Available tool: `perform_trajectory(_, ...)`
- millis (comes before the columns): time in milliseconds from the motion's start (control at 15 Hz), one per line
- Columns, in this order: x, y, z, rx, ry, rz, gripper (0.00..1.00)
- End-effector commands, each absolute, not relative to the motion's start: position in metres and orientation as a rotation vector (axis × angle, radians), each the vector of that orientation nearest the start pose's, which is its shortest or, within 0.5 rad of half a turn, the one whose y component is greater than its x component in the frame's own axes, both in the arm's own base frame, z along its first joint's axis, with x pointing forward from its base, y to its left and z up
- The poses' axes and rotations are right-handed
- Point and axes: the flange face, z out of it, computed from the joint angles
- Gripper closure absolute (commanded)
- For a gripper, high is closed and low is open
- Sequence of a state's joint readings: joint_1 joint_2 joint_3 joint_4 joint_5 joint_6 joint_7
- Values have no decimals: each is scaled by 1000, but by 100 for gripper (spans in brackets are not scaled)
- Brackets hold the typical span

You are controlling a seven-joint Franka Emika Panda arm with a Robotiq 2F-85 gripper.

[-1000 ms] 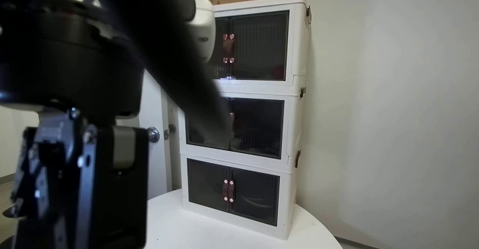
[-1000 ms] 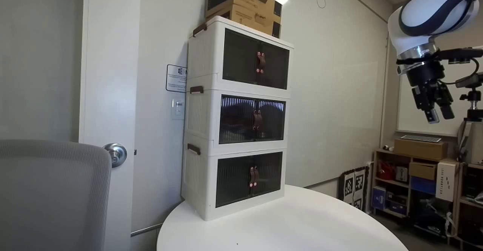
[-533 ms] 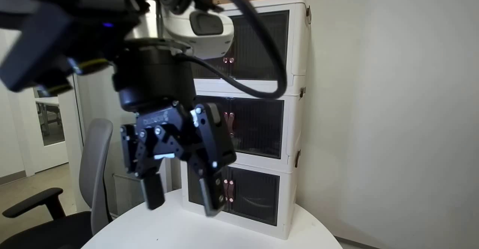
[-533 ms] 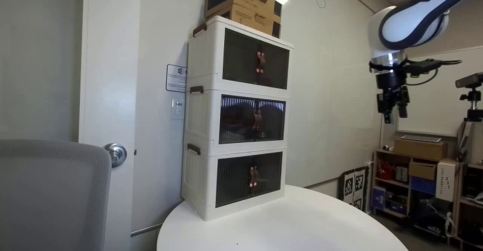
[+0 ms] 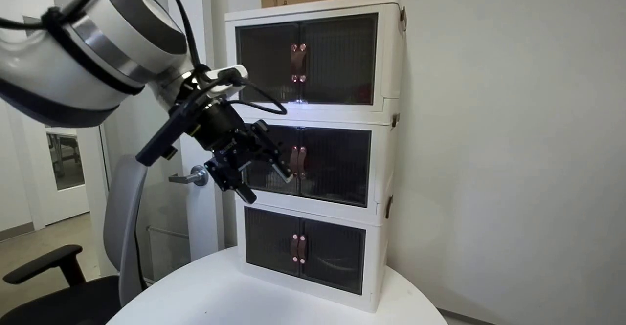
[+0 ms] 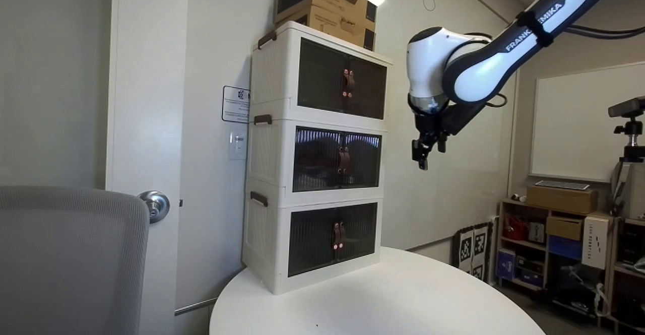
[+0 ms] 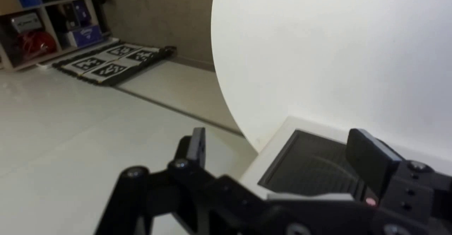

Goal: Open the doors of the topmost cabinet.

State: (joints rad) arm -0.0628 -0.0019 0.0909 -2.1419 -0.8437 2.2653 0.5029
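Observation:
The topmost cabinet (image 5: 337, 115) is the upper white-framed unit of a stack of three, also seen in an exterior view (image 6: 274, 75). Its two dark tinted doors, the left door (image 5: 264, 61) and right door (image 5: 340, 58), are shut. They also show in an exterior view (image 6: 322, 78). Brown strap handles (image 6: 348, 83) sit at their middle seam. My gripper (image 5: 268, 184) is open and empty, lower than these doors and apart from the stack. It also shows in an exterior view (image 6: 429, 156) and the wrist view (image 7: 280, 143). The topmost cabinet is out of the wrist view.
The middle unit (image 6: 264, 153) and bottom unit (image 6: 262, 239) have alike shut doors. The stack stands on a round white table (image 6: 428, 299). Cardboard boxes (image 6: 327, 17) lie on top. A grey chair (image 6: 70, 259) and a room door (image 6: 146, 123) are beside it. A whiteboard wall (image 6: 443, 123) stands behind.
The arm has swung toward the cabinet stack, leftward in an exterior view, and its wrist has turned. The gripper stays open. The cabinet doors have not moved.

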Motion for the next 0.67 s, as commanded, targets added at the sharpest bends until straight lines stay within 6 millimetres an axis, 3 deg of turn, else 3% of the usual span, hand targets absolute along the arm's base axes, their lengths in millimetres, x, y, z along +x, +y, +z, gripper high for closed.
perform_trajectory(0,602,40,435,2374,5,599,0)
perform_trajectory(133,619,61,444,2314,-42,729,0)
perform_trajectory(600,668,107,491,2141,-242,1149,0)
